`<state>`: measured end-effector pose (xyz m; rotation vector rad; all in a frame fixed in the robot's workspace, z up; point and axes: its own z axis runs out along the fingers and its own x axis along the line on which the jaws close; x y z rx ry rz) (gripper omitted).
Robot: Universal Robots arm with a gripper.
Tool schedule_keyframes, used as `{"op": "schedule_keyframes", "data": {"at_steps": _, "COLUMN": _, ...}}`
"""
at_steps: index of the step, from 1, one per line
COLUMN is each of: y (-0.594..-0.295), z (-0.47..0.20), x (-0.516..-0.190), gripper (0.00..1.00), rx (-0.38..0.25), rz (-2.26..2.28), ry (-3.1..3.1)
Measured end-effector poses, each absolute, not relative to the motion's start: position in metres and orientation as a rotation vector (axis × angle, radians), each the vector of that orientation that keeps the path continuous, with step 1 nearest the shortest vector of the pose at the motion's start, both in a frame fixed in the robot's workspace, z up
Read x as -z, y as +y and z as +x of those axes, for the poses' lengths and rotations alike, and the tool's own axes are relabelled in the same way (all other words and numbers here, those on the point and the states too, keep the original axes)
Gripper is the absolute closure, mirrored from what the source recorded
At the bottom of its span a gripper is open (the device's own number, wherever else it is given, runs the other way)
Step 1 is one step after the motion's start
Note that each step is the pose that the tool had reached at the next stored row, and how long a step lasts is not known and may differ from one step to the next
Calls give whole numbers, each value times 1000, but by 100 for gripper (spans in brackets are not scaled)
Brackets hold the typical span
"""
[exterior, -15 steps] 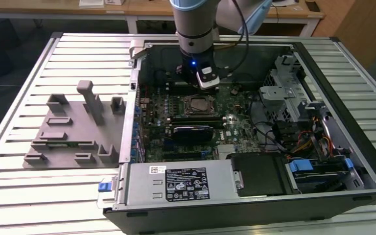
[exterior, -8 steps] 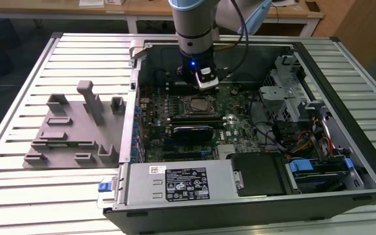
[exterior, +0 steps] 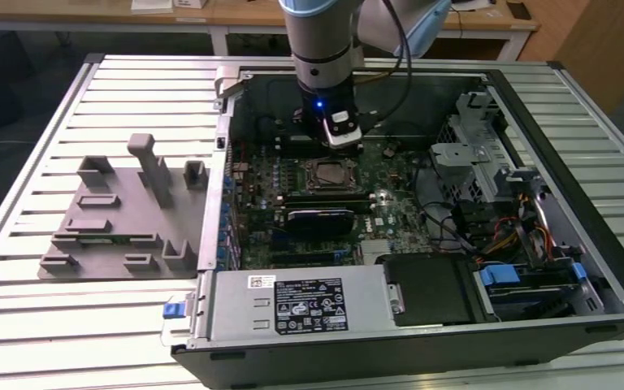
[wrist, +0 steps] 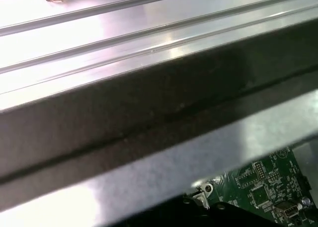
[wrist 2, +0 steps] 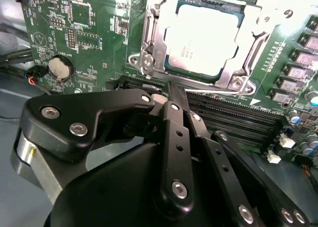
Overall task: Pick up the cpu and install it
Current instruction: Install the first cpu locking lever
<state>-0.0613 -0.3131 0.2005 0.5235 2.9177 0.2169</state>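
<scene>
A ribbed metal table (exterior: 30,325) carries one open computer case (exterior: 421,341) and one grey holder tray (exterior: 117,219). My gripper (wrist 2: 171,88) hangs over the green motherboard (wrist 2: 89,33), fingers pressed together on nothing. The second wrist view shows the one cpu (wrist 2: 201,38) seated in its socket frame; the white label (exterior: 309,305) is too small to read.
</scene>
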Motion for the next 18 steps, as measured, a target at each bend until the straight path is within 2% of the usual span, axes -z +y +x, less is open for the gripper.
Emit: {"op": "schedule_keyframes", "data": {"at_steps": 18, "y": -309, "z": -67, "x": -198, "gripper": 89, "rx": -207, "rz": 527, "ry": 2910}}
